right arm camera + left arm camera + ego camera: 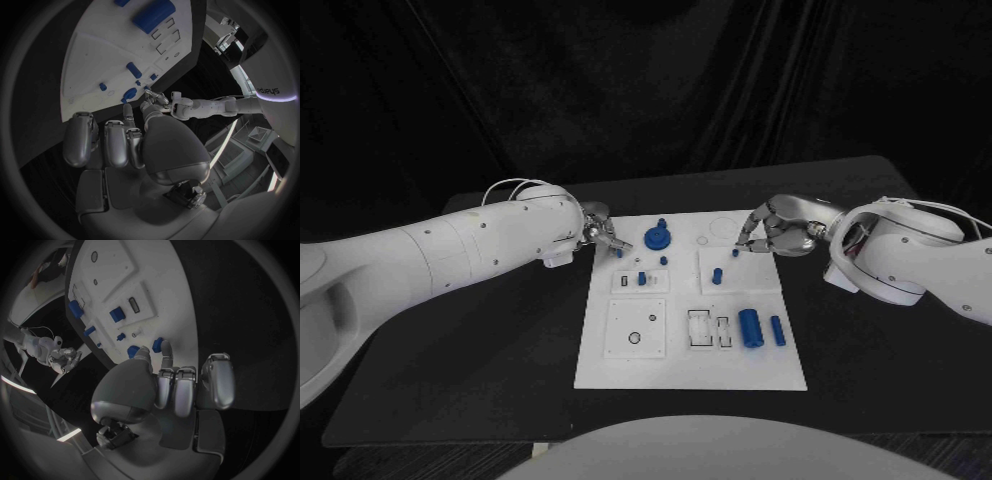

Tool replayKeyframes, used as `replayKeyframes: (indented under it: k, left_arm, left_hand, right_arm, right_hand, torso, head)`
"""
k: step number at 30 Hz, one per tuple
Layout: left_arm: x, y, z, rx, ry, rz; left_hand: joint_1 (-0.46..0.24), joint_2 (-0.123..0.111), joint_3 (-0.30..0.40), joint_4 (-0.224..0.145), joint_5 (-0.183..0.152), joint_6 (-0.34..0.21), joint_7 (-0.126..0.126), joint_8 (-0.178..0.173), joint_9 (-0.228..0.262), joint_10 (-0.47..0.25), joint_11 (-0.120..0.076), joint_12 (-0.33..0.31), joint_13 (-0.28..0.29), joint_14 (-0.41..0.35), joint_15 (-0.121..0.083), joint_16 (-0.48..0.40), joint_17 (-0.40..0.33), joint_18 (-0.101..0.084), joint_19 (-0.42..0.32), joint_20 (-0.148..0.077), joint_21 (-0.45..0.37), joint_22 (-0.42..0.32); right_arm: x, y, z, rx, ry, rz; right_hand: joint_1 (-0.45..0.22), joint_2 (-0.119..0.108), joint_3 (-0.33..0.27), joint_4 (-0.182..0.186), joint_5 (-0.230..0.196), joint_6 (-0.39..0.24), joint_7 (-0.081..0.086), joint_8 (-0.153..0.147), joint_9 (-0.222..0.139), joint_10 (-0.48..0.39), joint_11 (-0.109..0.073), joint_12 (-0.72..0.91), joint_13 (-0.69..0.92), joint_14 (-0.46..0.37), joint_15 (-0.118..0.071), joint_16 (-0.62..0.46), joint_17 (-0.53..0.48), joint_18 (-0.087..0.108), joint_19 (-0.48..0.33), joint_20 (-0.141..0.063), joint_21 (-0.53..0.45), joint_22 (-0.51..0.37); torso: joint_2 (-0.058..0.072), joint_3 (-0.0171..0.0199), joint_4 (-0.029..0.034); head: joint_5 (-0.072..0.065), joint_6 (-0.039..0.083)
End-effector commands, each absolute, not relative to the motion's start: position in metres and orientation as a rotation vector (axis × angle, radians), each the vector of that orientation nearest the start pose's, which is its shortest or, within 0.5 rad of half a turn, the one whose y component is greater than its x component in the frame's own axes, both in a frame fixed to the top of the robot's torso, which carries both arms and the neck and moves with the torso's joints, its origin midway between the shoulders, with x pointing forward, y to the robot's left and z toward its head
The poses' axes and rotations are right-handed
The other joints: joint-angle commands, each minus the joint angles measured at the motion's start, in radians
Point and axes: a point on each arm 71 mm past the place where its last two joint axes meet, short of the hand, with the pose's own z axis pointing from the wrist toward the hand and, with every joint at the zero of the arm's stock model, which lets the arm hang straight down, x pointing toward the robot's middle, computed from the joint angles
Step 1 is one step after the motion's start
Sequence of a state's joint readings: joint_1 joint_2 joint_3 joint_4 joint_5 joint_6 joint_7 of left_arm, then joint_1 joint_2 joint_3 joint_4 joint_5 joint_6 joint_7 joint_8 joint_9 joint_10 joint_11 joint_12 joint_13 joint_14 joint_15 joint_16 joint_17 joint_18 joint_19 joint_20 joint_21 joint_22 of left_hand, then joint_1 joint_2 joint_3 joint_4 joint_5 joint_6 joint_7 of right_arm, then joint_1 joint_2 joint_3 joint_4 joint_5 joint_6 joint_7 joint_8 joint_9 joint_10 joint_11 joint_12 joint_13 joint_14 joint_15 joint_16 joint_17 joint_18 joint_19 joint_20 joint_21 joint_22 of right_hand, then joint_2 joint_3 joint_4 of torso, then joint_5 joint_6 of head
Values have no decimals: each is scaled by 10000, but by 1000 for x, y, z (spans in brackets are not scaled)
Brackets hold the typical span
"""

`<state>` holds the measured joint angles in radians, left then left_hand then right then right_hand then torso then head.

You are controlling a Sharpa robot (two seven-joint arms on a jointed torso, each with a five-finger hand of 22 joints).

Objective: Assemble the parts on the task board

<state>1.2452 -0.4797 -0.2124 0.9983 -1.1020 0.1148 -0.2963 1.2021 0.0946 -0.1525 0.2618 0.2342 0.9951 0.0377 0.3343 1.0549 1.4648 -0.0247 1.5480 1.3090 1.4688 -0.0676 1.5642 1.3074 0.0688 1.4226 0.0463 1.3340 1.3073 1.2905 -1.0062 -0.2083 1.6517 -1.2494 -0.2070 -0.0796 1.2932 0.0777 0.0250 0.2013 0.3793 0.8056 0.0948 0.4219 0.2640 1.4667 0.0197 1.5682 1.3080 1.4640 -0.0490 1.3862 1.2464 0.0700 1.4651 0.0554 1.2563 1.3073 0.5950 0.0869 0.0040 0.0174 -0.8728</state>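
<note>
While both hands flank it, task board [689, 370] edges lie bare.

A black worktop [473, 380] carries the white task board [689, 370], which lies flat at its middle. The board's far edge sits well short of the worktop's far edge, dark surface showing on all sides.

Your inventory: task board [625, 370], white, matt, plastic-looking; parts [750, 327], blue, smooth, plastic-looking; table [473, 390], black, matt; left hand [181, 387] and right hand [125, 142], silver, smooth, satin metallic sheen; arms [430, 250], glossy white shells.
</note>
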Motion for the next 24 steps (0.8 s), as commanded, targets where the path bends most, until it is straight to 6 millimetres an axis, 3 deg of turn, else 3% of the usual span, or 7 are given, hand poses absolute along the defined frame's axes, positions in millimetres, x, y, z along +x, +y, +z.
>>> replayKeyframes:
  k: [1, 9, 15, 19, 22, 24]
  left_arm:
    - [546, 180, -274, -650, 22978, -3509]
    - [546, 180, -274, -663, 22984, -3479]
    - [546, 181, -274, -699, 22910, -3505]
    - [546, 182, -273, -724, 22805, -3582]
    - [547, 182, -273, -750, 22697, -3659]
    - [547, 183, -272, -761, 22650, -3697]
  left_hand:
    - [282, -3, 60, -105, 260, 30, -26, -64, 28, 833, -26, -45, 2364, 1020, -2, 66, 2634, -103, -66, 4, -44, 1865]
    - [905, -33, 304, -290, 1236, 46, -83, -234, 59, 829, -78, -53, 2361, 1020, -45, 66, 2634, -104, -62, -37, -45, 1866]
    - [1600, -106, 1151, -473, 1130, 30, -141, -428, 35, 825, -134, -58, 2361, 1020, -96, 66, 2634, -103, -66, -90, -49, 1865]
    - [1842, -432, 2051, -466, 1406, 43, -144, -530, 39, 828, -143, -55, 2367, 1020, -113, 66, 2634, -104, -68, -113, -48, 1865]
    - [1645, -1162, 3569, -292, 1629, 97, -109, -549, 181, 834, -139, -53, 2373, 1020, -124, 66, 2634, -115, -61, -92, -33, 1868]
    - [1481, -1407, 4298, -263, 1914, 144, -119, -504, 293, 839, -121, -49, 2378, 1020, -113, 66, 2634, -110, -56, -106, -24, 1870]
  right_arm:
    - [448, -244, -205, -468, 19256, 6670]
    - [448, -243, -206, -481, 19264, 6680]
    - [448, -243, -206, -473, 19265, 6666]
    - [448, -243, -206, -464, 19255, 6662]
    - [448, -244, -206, -461, 19256, 6661]
    - [448, -244, -206, -461, 19264, 6659]
  right_hand:
    - [94, -6, 63, 14, 59, 31, 34, -36, -16, 993, -41, -15, 2543, 496, -72, -31, -6, -30, 161, -46, -35, 1746]
    - [127, 4, 96, -10, 77, 40, 33, -53, -21, 980, -40, -26, 2520, 486, -70, -53, -38, -24, 149, -47, -66, 1738]
    - [163, 10, 126, -38, 86, 55, 30, -63, -22, 971, -42, -34, 2506, 481, -72, -66, -56, -21, 141, -48, -86, 1732]
    - [182, 17, 143, -52, 89, 64, 29, -66, -22, 979, -44, -27, 2519, 481, -72, -63, -49, -21, 139, -49, -87, 1732]
    - [185, 19, 147, -55, 89, 66, 28, -67, -22, 978, -44, -28, 2518, 481, -72, -64, -50, -21, 139, -50, -88, 1731]
    - [200, 27, 162, -66, 91, 75, 27, -69, -22, 975, -45, -30, 2513, 480, -73, -67, -55, -20, 138, -50, -91, 1731]
  torso:
    - [6, 2, 3]
    - [5, 3, 17]
    - [8, -1, 8]
    - [8, 2, 6]
    - [5, 3, 6]
    - [2, 1, 5]
  head:
    - [8, 2]
    - [-2, 2]
    - [6, 2]
    - [-9, 2]
    - [-2, 2]
    - [-6, 2]
